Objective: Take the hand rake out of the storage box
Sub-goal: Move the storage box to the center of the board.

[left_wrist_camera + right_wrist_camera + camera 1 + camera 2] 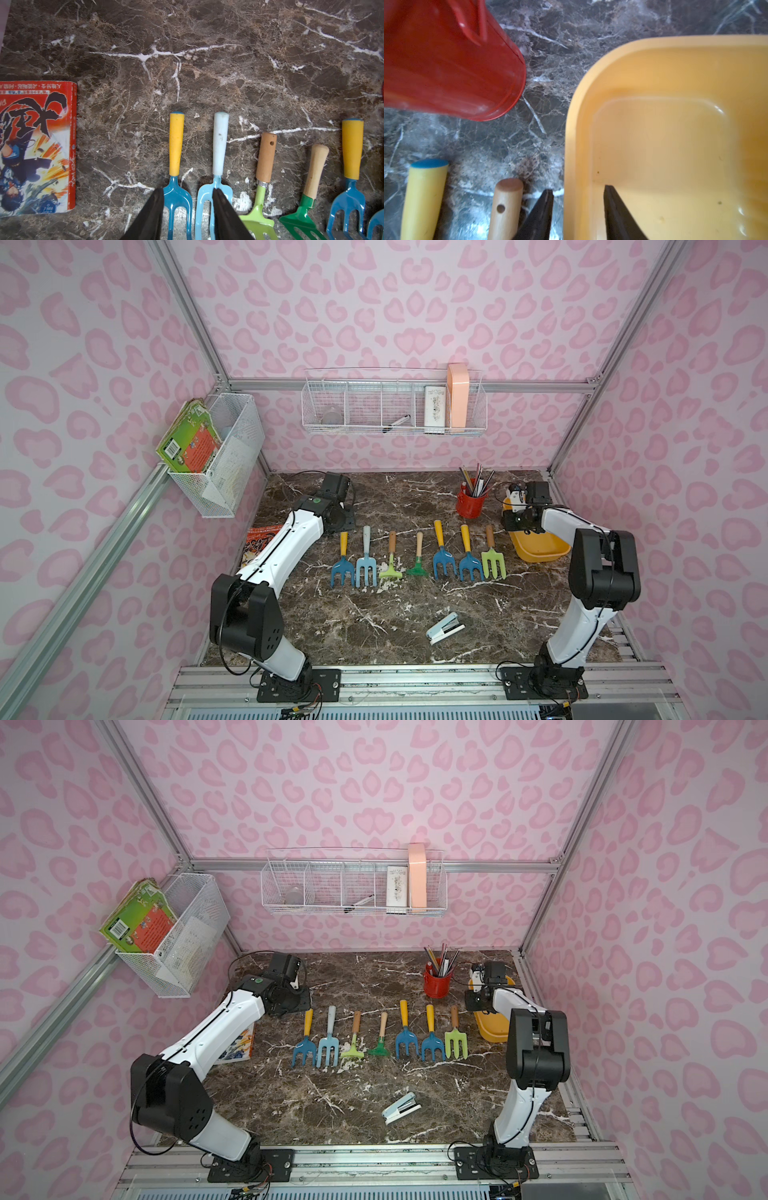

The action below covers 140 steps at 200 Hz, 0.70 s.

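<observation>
right claw (577, 188): jaws well apart, empty, straddling a side wall of the shallow yellow plastic storage box (575, 124). lime-green hand rake with wooden handle (493, 562) lies on marble just outside that claw. left claw (187, 189): parted, empty. red comic book (37, 145) beside it, print illegible.

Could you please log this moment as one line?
storage box: visible part empty | right gripper: open, straddling its wall | left gripper: open above blue forks

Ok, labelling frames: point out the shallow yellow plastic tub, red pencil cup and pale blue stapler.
Yellow tub (544, 546): top view, bare floor.
Red cup (471, 506): top view, outer wall.
Stapler (443, 624): top view, upper arm.
</observation>
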Each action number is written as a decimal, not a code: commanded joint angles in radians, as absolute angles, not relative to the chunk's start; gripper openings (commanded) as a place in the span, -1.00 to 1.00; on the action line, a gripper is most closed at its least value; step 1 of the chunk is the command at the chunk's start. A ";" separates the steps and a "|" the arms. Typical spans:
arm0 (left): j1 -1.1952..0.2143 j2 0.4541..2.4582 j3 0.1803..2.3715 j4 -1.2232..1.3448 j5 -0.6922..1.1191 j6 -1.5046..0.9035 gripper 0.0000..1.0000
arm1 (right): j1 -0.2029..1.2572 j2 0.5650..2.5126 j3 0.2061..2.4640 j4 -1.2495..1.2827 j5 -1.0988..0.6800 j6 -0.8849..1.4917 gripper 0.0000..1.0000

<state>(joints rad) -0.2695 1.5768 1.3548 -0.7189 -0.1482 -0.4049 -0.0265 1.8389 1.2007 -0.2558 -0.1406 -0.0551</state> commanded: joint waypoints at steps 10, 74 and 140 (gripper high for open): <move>-0.254 1.557 1.356 -0.711 -0.155 -0.382 -0.13 | -0.019 1.740 1.144 -0.215 -0.109 -0.014 0.01; -0.202 1.484 1.230 -0.558 -0.202 -0.372 0.15 | 0.106 1.477 0.869 0.079 -0.079 0.017 0.49; -0.159 1.408 1.034 -0.321 -0.367 -0.354 0.97 | 0.104 1.158 0.290 0.878 0.080 0.102 0.58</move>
